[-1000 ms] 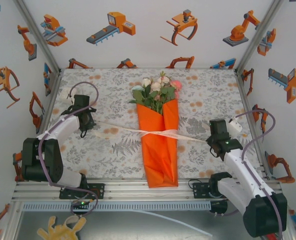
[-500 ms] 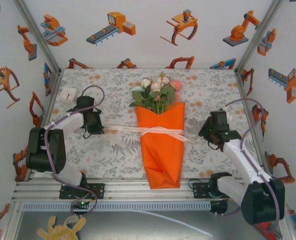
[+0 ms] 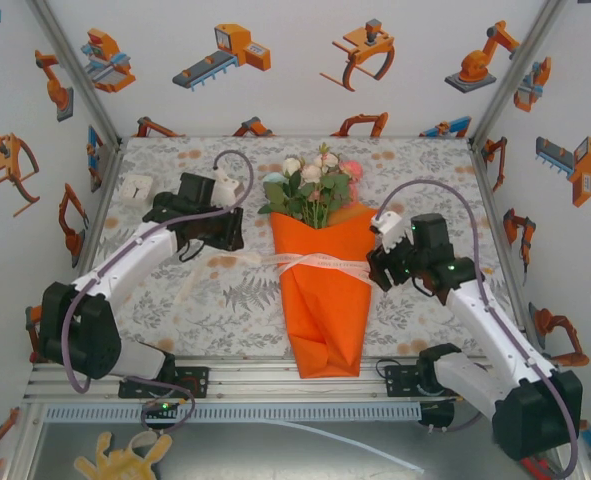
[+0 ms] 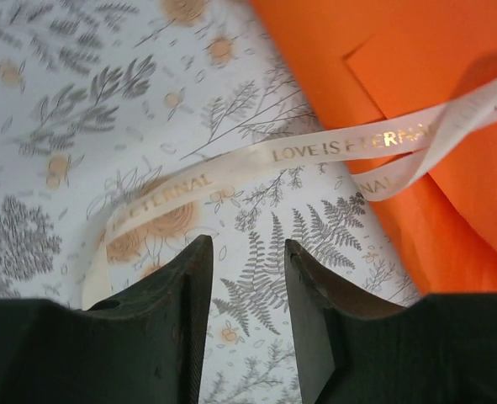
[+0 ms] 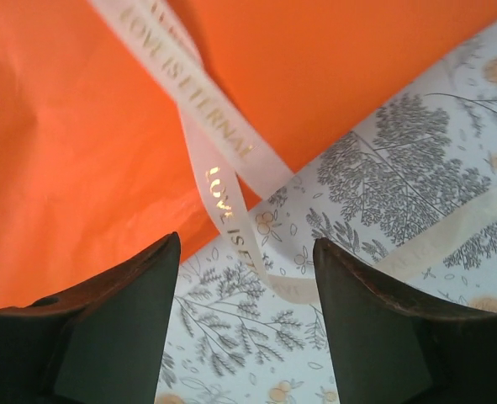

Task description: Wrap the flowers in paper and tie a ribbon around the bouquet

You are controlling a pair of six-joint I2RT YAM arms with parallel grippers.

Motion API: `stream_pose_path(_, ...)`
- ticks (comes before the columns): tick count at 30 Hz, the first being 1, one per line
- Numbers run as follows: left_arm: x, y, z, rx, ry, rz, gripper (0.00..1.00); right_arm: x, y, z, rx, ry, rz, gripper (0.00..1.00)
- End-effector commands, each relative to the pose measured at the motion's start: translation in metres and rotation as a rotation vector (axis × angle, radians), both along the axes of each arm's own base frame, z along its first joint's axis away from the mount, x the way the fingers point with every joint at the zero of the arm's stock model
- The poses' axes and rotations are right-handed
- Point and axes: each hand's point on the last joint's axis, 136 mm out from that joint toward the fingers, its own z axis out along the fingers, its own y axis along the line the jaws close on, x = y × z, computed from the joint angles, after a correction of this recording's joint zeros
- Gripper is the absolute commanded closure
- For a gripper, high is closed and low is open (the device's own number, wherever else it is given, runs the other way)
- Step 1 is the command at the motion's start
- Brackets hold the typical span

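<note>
The bouquet lies in the middle of the table: pink and white flowers (image 3: 313, 185) stick out of a cone of orange paper (image 3: 322, 300). A cream ribbon (image 3: 315, 263) with gold lettering crosses the cone's middle and its ends lie loose on the cloth. My left gripper (image 3: 237, 228) stands open just left of the cone, over the ribbon's left end (image 4: 231, 164), with nothing between its fingers (image 4: 181, 286). My right gripper (image 3: 377, 268) stands open at the cone's right edge, above the ribbon's looped right end (image 5: 231, 202) and the paper (image 5: 80, 151).
A small white box (image 3: 135, 187) sits at the table's far left. The floral tablecloth (image 3: 425, 180) covers the table between printed walls. Purple-grey cables (image 3: 430, 190) arc above both arms.
Both grippers have let go of the ribbon's ends and opened. Both arms have moved inward to the cone's sides. The taut ribbon has gone slack.
</note>
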Motion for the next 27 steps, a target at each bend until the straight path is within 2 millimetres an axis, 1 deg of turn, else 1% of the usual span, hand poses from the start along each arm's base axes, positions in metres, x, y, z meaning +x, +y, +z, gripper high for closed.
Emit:
stream_pose_path(1,-0.004,-0.016,-0.01,0.071,-0.056,-0.22,0.58,-0.015,-0.006,-0.039,-0.157,0.057,0.161,0.39)
stream_pose_path(2,-0.004,-0.019,-0.014,0.074,-0.052,-0.244,0.57,-0.013,-0.007,-0.047,-0.178,0.079,0.161,0.39)
stream_pose_path(4,-0.009,-0.025,-0.021,0.072,-0.043,-0.295,0.54,-0.005,-0.007,-0.055,-0.195,0.091,0.162,0.41)
stream_pose_path(5,-0.012,-0.029,-0.024,0.065,-0.043,-0.322,0.53,0.001,-0.004,-0.059,-0.188,0.084,0.155,0.42)
stream_pose_path(7,-0.017,-0.033,-0.031,0.052,-0.045,-0.354,0.52,0.006,0.001,-0.067,-0.177,0.086,0.169,0.45)
stream_pose_path(9,-0.025,-0.038,-0.038,0.031,-0.044,-0.401,0.5,0.011,0.001,-0.072,-0.193,0.083,0.161,0.59)
stream_pose_path(10,-0.028,-0.04,-0.042,0.027,-0.043,-0.422,0.48,0.013,-0.001,-0.072,-0.202,0.077,0.154,0.71)
stream_pose_path(11,-0.032,-0.043,-0.046,0.034,-0.043,-0.449,0.47,0.015,-0.003,-0.069,-0.213,0.067,0.147,0.88)
stream_pose_path(12,-0.033,-0.044,-0.051,0.057,-0.046,-0.465,0.45,0.016,-0.003,-0.063,-0.214,0.056,0.144,0.97)
stream_pose_path(13,-0.033,-0.045,-0.055,0.081,-0.052,-0.476,0.44,0.016,-0.003,-0.058,-0.212,0.043,0.146,1.0)
stream_pose_path(15,-0.03,-0.046,-0.064,0.143,-0.067,-0.497,0.4,0.015,-0.003,-0.048,-0.205,0.012,0.145,1.0)
stream_pose_path(17,-0.027,-0.049,-0.07,0.165,-0.072,-0.52,0.38,0.013,-0.001,-0.04,-0.184,-0.014,0.15,1.0)
stream_pose_path(20,-0.025,-0.06,-0.076,0.163,-0.076,-0.56,0.36,0.013,0.005,-0.033,-0.141,-0.031,0.153,1.0)
stream_pose_path(23,-0.02,-0.069,-0.085,0.237,-0.124,-0.593,0.35,0.013,0.012,-0.03,-0.094,-0.035,0.158,1.0)
stream_pose_path(25,-0.011,-0.074,-0.085,0.267,-0.191,-0.586,0.33,0.014,0.016,-0.025,-0.063,-0.045,0.166,1.0)
stream_pose_path(27,-0.006,-0.079,-0.082,0.263,-0.236,-0.591,0.32,0.016,0.017,-0.022,-0.053,-0.056,0.157,1.0)
